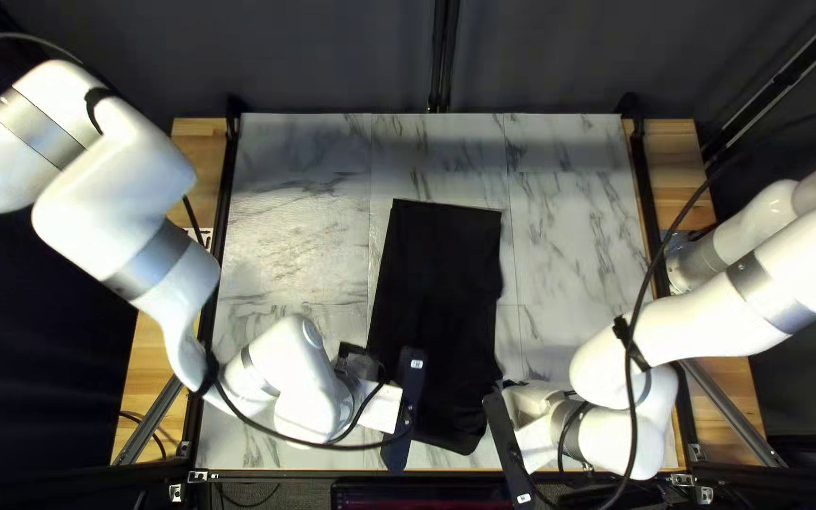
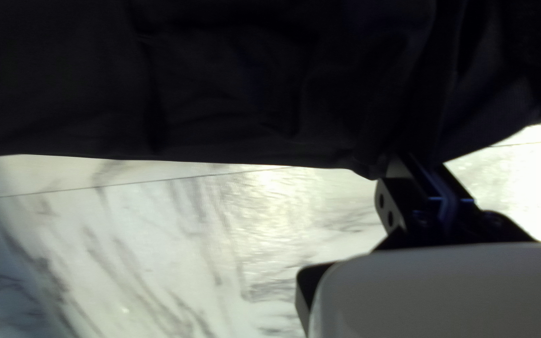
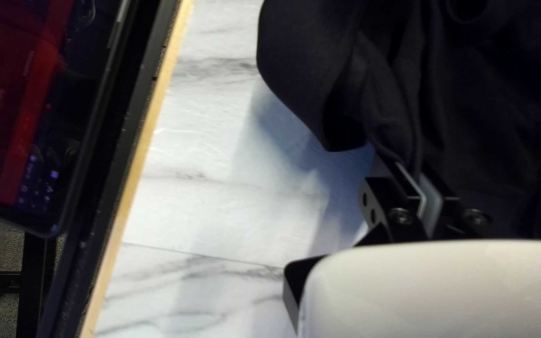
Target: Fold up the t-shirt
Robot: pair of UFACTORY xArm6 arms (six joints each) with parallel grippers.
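Observation:
The black t-shirt (image 1: 441, 293) lies as a long narrow panel down the middle of the table. By its near left side is my left gripper (image 1: 404, 408), and my right gripper (image 1: 507, 446) is at its near right corner; both sets of fingertips are hidden there. In the left wrist view, my left gripper (image 2: 419, 168) pinches the edge of the dark cloth (image 2: 252, 94) between its fingers. From the right wrist, my right gripper (image 3: 413, 174) holds bunched cloth (image 3: 471, 112), with a loose fold hanging beside the fingers.
The marble-patterned table (image 1: 295, 217) shows on both sides of the shirt. Its wooden near edge (image 3: 129, 194) and a dark screen (image 3: 26, 112) lie beside my right gripper. Black rails (image 1: 649, 189) run along the table's sides.

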